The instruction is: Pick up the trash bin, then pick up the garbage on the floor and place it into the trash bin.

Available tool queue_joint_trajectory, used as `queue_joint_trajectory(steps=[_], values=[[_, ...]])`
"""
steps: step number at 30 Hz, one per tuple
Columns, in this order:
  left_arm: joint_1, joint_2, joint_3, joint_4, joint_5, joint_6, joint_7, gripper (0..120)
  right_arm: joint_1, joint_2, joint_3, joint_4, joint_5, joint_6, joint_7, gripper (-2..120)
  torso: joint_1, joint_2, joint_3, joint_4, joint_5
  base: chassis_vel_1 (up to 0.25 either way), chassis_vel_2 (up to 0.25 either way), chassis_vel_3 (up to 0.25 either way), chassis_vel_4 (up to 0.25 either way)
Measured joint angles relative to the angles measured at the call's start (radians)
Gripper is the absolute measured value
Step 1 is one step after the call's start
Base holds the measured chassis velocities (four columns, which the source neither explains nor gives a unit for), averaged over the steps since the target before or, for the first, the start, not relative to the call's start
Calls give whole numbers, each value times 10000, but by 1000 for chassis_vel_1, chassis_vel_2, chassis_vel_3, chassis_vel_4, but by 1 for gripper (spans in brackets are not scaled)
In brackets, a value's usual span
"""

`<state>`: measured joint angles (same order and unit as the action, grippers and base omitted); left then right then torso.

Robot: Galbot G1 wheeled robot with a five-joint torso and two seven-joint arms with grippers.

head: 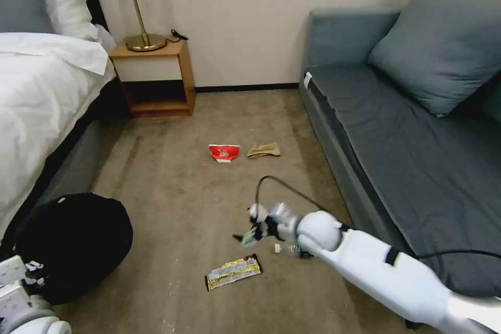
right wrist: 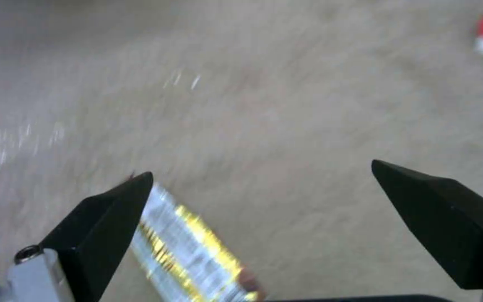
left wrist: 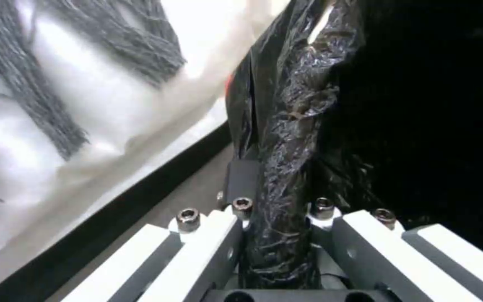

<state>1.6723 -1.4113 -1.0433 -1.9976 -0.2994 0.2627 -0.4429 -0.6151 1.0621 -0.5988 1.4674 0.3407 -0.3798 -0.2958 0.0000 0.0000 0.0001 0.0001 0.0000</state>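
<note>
Wrapper (head: 233, 272) yellow-black, print unreadable | right gripper (head: 249, 235) above, jaws apart

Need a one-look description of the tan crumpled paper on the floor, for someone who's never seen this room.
Start at the wooden nightstand between the bed and the grey sofa, then look down the carpet toward the robot. Two pieces lie side by side; the tan crumpled paper is the one nearer the sofa, dull brown and unprinted, unlike the red-white packet beside it.

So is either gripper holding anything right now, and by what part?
The left gripper is clamped on the trash bin at its bag-lined rim. The right gripper is open, holding nothing, above the yellow-black snack wrapper.
</note>
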Motion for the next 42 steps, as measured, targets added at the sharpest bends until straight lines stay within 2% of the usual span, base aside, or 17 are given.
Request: queue_joint_trajectory(steps=[5,6,12,17,26,34,36,38,39,42], values=[[49,12,-44,-91,2,24,-18,3,-61,189,-398,-569,-583,218,-190,100,0,0,0,-2,-1,0,0,0,0],[107,14,-63,-163,1,31,-24,3,-224,337,-554,-1016,-1072,438,-353,100,1,0,0,-2,-1,0,0,0,0],[294,-276,-17,-222,37,-79,-26,3,-776,622,-584,-1828,-2167,923,-494,100,0,0,-1,-2,0,0,0,0,0],[347,-457,49,-225,150,-176,-26,3,-943,904,-314,-2327,-2447,1148,-523,100,0,0,-1,-2,0,0,0,0,0],[438,-529,71,-184,199,-311,-26,3,-788,1142,-125,-3071,-2530,1337,-493,100,0,0,-1,-2,1,0,0,0,0],[407,-592,107,-148,219,-313,-26,3,-469,1497,-41,-4066,-2660,1459,-954,100,0,0,0,-1,0,0,0,0,0],[405,-599,119,-123,223,-313,-27,3,-434,1580,5,-4286,-2731,1556,-1207,98,0,1,-1,-2,0,0,0,0,0],[423,-569,129,-59,235,-327,-26,3,-404,1694,172,-4597,-2812,1813,-1780,87,0,1,-2,-3,-2,0,0,0,0],[423,-569,129,-59,235,-327,-26,3,-404,1694,172,-4597,-2812,1813,-1780,87,0,1,-2,-3,-2,0,0,0,0],[440,-521,102,-12,238,-367,-26,3,-442,1718,320,-4738,-2842,2072,-2119,76,0,2,-3,-5,-4,0,0,0,0]])
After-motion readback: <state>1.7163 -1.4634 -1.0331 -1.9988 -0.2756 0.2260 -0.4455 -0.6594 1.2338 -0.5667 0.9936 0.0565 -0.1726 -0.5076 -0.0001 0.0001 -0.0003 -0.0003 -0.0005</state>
